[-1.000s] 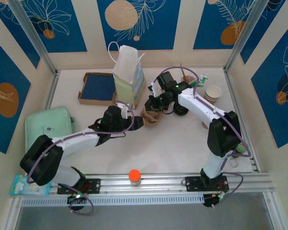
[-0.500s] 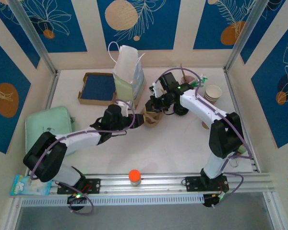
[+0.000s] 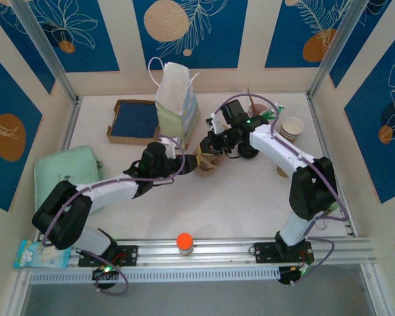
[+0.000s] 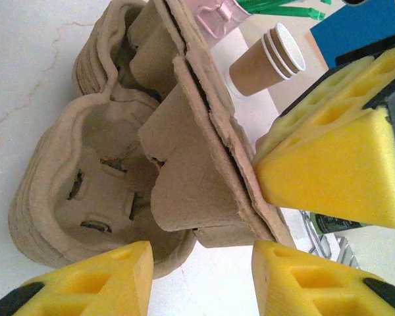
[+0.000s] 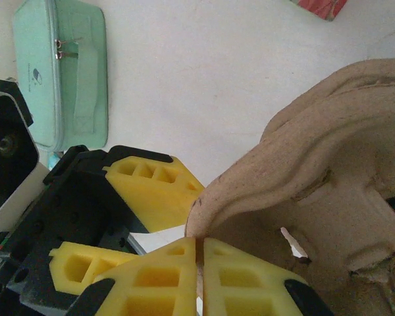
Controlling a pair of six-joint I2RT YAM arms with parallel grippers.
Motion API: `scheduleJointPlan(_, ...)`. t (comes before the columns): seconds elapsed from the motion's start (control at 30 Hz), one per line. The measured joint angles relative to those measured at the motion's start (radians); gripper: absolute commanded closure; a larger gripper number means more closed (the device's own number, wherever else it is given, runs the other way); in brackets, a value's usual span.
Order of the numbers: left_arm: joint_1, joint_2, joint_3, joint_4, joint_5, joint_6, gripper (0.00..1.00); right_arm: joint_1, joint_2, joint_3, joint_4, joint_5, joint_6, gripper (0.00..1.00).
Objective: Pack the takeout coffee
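At the middle of the desk (image 3: 237, 197), right of the mint zip case (image 3: 67, 174) and in front of the white paper bag (image 3: 176, 99), sits the pulp cup carrier (image 3: 207, 161). Pinching its thin rim, the right tool (image 5: 199, 263) has its pads closed tight. Across its near edge the left tool (image 4: 201, 276) stands half-wide; whether it grips I cannot tell. Stacked paper cups (image 3: 291, 127) stand well apart, near the right wall.

We're looking at white arms (image 3: 108, 192) with black joints, purple cables looped alongside, and yellow gridded fingers (image 4: 329, 164).
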Motion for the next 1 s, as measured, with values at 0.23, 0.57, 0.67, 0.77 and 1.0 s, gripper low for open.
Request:
scheduleJointPlan(0.23, 0.002, 0.0, 0.006, 0.009, 0.0, -0.001, 0.56, -0.003, 0.0, -0.001, 0.009, -0.006, 0.0, 0.92)
scheduleJointPlan(0.57, 0.002, 0.0, 0.008, 0.014, 0.0, -0.009, 0.56, -0.004, -0.002, -0.008, 0.017, -0.006, 0.001, 0.92)
scheduleJointPlan(0.67, 0.003, 0.0, 0.008, 0.02, 0.0, -0.022, 0.56, -0.007, -0.003, -0.01, 0.021, -0.008, 0.008, 0.92)
scheduleJointPlan(0.77, 0.003, 0.0, 0.008, 0.029, 0.0, -0.026, 0.56, -0.008, -0.005, -0.012, 0.024, -0.013, 0.008, 0.92)
scheduleJointPlan(1.0, 0.004, 0.0, 0.008, 0.036, 0.001, -0.031, 0.56, -0.008, -0.005, -0.012, 0.026, -0.015, 0.011, 0.92)
